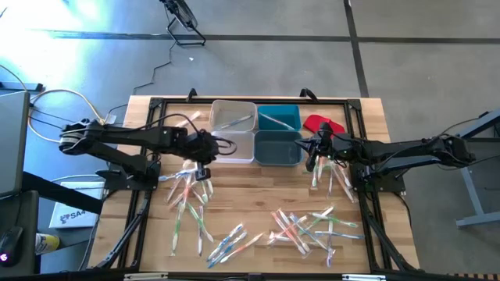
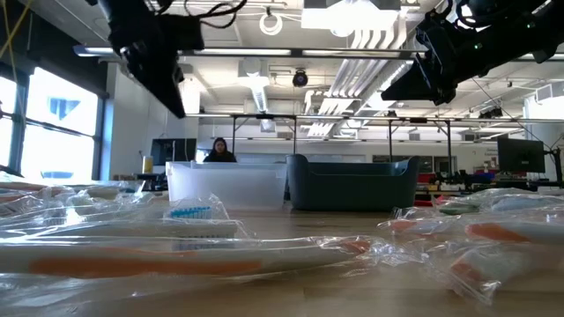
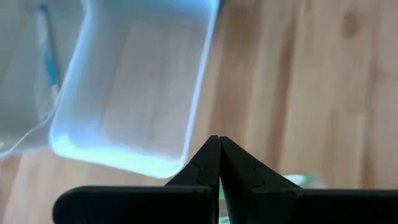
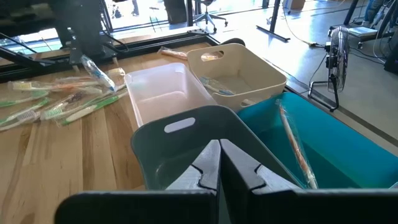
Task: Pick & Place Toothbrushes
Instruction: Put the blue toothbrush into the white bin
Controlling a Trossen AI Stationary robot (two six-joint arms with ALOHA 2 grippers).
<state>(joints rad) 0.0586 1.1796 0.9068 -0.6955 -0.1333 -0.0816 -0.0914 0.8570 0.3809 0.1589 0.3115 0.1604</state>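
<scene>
Both pincers — left [image 1: 205,165], right [image 1: 312,162] — shut beside bins [image 1: 234,148], legible writing on the white box

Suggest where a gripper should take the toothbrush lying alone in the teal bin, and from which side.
Probably mid-handle, from straight above: the toothbrush lies diagonal, one end propped up against a wall of the teal bin, whose walls block side approaches. Fingers should straddle the thin handle crosswise.
</scene>
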